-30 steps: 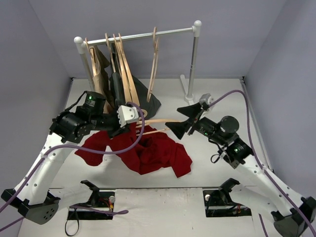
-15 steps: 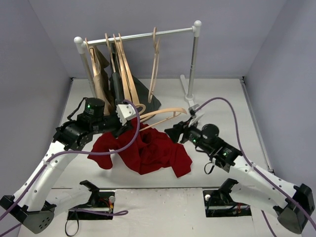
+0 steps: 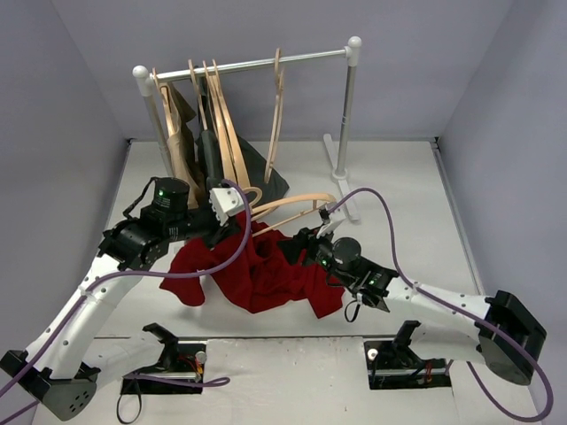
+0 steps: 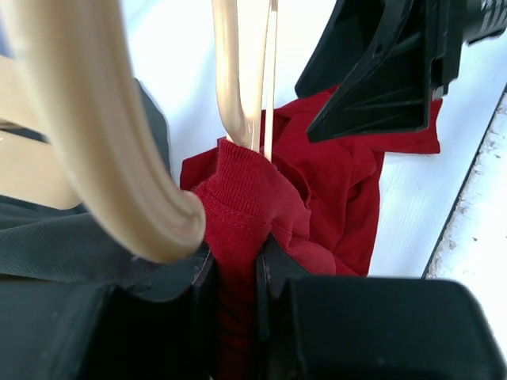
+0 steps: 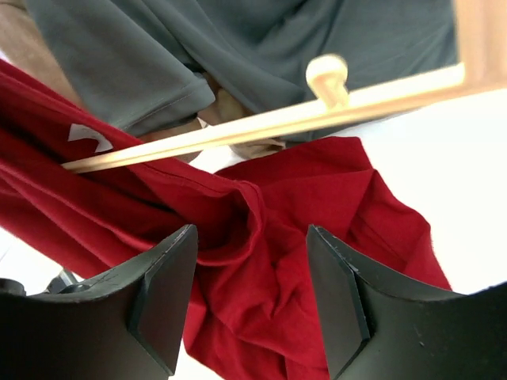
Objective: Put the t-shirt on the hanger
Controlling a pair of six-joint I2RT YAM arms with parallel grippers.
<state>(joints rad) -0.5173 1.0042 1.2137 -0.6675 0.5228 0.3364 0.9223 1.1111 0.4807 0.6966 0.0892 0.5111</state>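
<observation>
The dark-red t-shirt [image 3: 270, 279] lies crumpled on the table in front of the rack. My left gripper [image 3: 239, 232] is shut on its ribbed collar [image 4: 238, 186] and holds it raised. The tan wooden hanger [image 3: 297, 204] lies tilted, with one end entering the collar [image 4: 247, 87] and its rounded hook end beside the left fingers [image 4: 119, 158]. My right gripper [image 3: 299, 248] is open and low over the shirt's folds [image 5: 317, 206], with its fingers either side of a hem fold. The hanger's bar [image 5: 261, 127] crosses just beyond it.
A clothes rack [image 3: 266, 64] stands at the back with several bare wooden hangers, a beige garment [image 3: 182, 133] and a dark green-grey garment [image 3: 257, 173] [image 5: 238, 47] that drapes onto the table. The rack's right post and foot [image 3: 344, 168] stand behind the right arm.
My right arm has swung left and down from beside the hanger's end to over the shirt. My left gripper has held the collar nearly still.
</observation>
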